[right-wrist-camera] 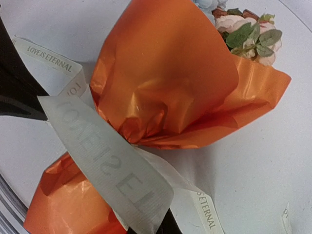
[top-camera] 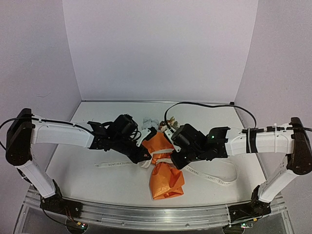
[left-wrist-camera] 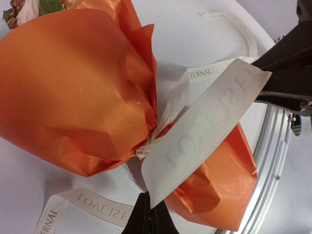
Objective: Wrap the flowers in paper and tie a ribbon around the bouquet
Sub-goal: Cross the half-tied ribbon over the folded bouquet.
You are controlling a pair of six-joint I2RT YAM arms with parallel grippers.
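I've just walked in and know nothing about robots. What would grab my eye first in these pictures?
The bright orange paper bundle in the middle of the white table stands out first. It is cinched at its waist by a white lettered ribbon, and flowers peek from its far end. Two white-and-black arms meet over it, the left gripper and the right gripper each pinched shut on the ribbon.

Stood stretched inward from both sides, elbows out, wrists tilted down and nearly meeting in the middle. Clamped left gripper (top-camera: 141, 155) and right gripper (top-camera: 176, 160) tight on one stretch of the ribbon (left-wrist-camera: 204, 131), tips opposed.
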